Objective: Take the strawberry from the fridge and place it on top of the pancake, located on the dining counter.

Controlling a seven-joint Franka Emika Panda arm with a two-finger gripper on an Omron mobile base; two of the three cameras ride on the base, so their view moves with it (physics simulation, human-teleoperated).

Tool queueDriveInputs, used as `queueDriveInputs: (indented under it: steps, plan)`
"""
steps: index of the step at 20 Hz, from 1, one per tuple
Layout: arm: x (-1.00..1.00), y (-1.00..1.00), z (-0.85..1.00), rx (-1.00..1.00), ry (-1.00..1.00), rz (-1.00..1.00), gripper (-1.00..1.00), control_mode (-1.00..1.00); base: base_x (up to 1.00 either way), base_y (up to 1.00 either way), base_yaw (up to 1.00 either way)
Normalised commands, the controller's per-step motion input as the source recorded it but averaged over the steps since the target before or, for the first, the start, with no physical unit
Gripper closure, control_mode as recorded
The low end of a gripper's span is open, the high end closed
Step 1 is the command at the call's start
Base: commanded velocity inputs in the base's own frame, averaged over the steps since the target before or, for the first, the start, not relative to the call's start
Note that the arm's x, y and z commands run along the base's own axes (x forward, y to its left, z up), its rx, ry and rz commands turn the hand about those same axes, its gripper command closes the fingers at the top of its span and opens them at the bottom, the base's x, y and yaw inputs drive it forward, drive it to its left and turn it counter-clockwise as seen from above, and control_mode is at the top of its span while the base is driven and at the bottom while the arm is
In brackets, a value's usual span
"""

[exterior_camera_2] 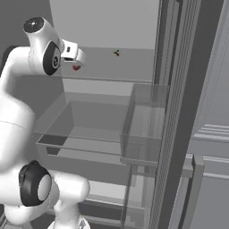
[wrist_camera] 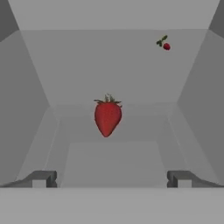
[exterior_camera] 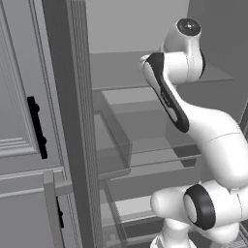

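Red strawberry (wrist_camera: 107, 117) on fridge (wrist_camera: 109, 65) shelf, half hidden by arm; claw (wrist_camera: 111, 178) spread wide, empty.

- Strawberry (wrist_camera: 107, 117): bright red body, dark green leafy crown; seen from the right base camera as a small red spot (exterior_camera_2: 76, 67).
- Second small fruit (wrist_camera: 164, 43) on the back of the shelf: red berry with dark green stem and leaf.
- Fridge (exterior_camera_2: 107, 27): pale grey interior walls, plain, no pattern; door edge (exterior_camera: 65, 121) dark grey to near black with fine vertical ribbing.
- Glass shelves (exterior_camera_2: 85, 134): clear, grey-tinted.
- Cabinet (exterior_camera: 19, 97): light grey, panelled, with a black handle (exterior_camera: 37, 127).
- Arm (exterior_camera: 213, 140): glossy white with black joints.
- End effector (wrist_camera: 112, 178): dark grey finger tips.
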Motion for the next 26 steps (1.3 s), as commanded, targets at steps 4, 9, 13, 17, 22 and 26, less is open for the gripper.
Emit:
queueDriveInputs:
  steps: [4, 9, 13, 17, 22, 26]
  plan:
    - [0.48, 0.18, -0.03, 0.00, 0.01, -0.01, -1.00, -1.00, 0.00, 0.00, 0.00]
    - [0.48, 0.01, -0.04, 0.00, 0.01, 0.00, -1.00, -1.00, 0.00, 0.00, 0.00]
    - [0.53, 0.00, 0.00, 0.00, 0.00, 0.00, -1.00, -1.00, 0.00, 0.00, 0.00]
    - [0.15, 0.00, -0.08, 0.00, 0.06, 0.00, -1.00, -1.00, 0.00, 0.00, 0.00]
    - [-0.12, -0.02, -0.08, 0.00, 0.03, -0.03, -1.00, -1.00, 0.00, 0.00, 0.00]
    - [-0.01, 0.00, -0.05, 0.00, 0.00, -0.04, -1.00, -1.00, 0.00, 0.00, 0.00]
